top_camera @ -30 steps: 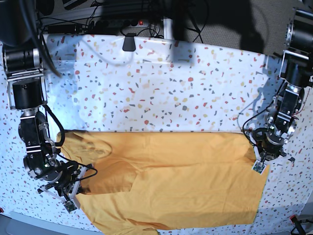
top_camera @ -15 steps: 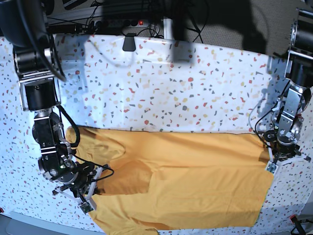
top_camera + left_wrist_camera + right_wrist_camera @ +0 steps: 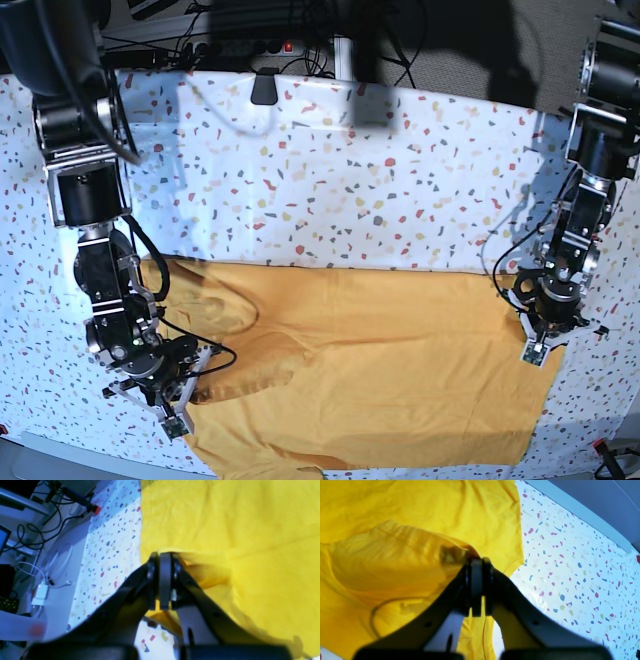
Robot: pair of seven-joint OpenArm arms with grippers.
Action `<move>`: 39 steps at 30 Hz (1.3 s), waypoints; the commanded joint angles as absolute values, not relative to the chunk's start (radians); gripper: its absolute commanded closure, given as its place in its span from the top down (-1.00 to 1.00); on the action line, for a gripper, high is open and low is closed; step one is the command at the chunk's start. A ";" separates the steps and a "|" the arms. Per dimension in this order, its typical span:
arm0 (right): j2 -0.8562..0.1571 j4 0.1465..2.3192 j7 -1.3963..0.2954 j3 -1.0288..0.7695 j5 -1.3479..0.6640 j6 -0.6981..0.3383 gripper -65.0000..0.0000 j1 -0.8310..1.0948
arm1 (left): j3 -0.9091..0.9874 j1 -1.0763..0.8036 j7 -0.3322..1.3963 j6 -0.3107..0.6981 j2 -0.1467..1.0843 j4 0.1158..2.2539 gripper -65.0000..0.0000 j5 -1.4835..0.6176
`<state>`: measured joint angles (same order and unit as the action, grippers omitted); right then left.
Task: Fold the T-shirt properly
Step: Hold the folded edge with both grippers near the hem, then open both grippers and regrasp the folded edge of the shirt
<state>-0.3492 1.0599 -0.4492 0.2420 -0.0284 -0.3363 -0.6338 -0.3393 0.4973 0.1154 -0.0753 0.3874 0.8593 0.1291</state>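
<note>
From the base view I see the T-shirt (image 3: 370, 370) spread flat across the near half of the speckled white cloth (image 3: 330, 170), its long edge running side to side. My right gripper (image 3: 185, 385) sits at the shirt's sleeve end on the picture's left; my left gripper (image 3: 540, 335) sits at the opposite end, on the right.

The right wrist view gives me what the base view cannot — the jaws pressed together with yellow fabric pinched at the tips of the right gripper (image 3: 477, 565), a lifted fold of the T-shirt (image 3: 395, 555) bulging just behind them. A thin dark cable (image 3: 382, 605) loops across the fabric below. The cloth (image 3: 570, 567) shows bare to the right of the jaws.

The left wrist view shows the left gripper (image 3: 162, 557) likewise clamped narrow on an edge of the T-shirt (image 3: 237, 542), the fabric bunched beside the tips, with the cloth (image 3: 107, 555) to the left and loose cables (image 3: 50, 565) beyond the table edge — unseen from the base view.
</note>
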 commanded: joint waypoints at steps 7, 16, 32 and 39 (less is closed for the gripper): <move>-0.357 1.075 -0.387 0.234 0.034 -0.318 -1.00 -0.673 | -0.330 0.549 0.104 -0.093 0.399 0.841 -1.00 0.129; -0.357 1.030 -0.223 0.234 0.154 -0.314 0.31 -0.680 | -0.330 0.549 0.104 -0.093 0.399 0.841 -1.00 0.129; -0.357 1.007 -0.225 0.234 0.019 -0.314 0.31 -0.678 | -0.330 0.552 0.102 -0.141 0.397 0.841 -0.52 0.194; -0.357 1.007 -0.226 0.234 -0.090 -0.315 0.31 -0.679 | -0.330 0.558 0.102 -0.246 0.397 0.841 -0.44 0.208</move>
